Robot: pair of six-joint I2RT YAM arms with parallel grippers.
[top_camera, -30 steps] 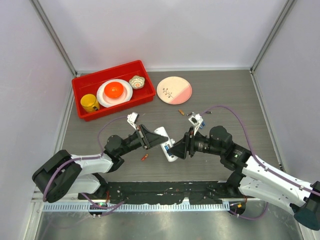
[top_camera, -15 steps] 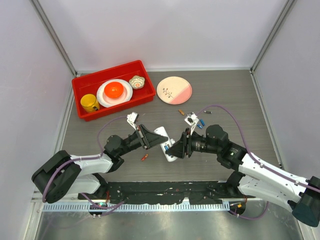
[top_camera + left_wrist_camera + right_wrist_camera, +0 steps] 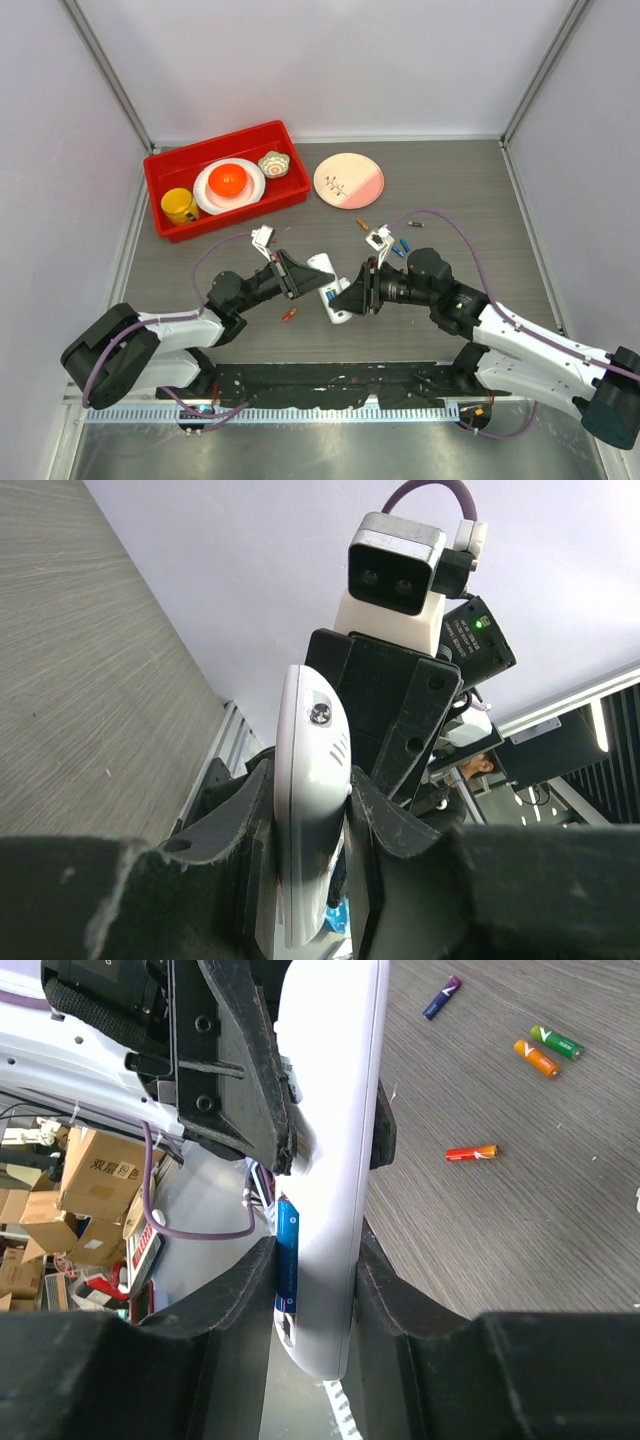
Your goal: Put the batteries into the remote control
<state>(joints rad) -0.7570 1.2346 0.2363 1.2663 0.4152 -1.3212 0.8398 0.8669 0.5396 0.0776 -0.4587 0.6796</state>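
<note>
- One slim white rectangular remote control [image 3: 328, 287].
- Five small cylindrical batteries, counted in the right wrist view: two blue [image 3: 287, 1255] [image 3: 441, 997], one orange [image 3: 537, 1058], one green [image 3: 556, 1042], one orange-red [image 3: 471, 1153].
- One red plastic bin [image 3: 215, 140].
- Two round plates: one white [image 3: 256, 185], one pink-and-cream [image 3: 348, 180].
- Two bowls: one orange [image 3: 228, 180], one small patterned [image 3: 273, 163].
- One yellow mug [image 3: 180, 206].

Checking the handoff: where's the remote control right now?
Top view, near centre: the remote control sits between the two arms, left gripper clamped on its upper-left end, right gripper straddling its lower-right end.
</note>
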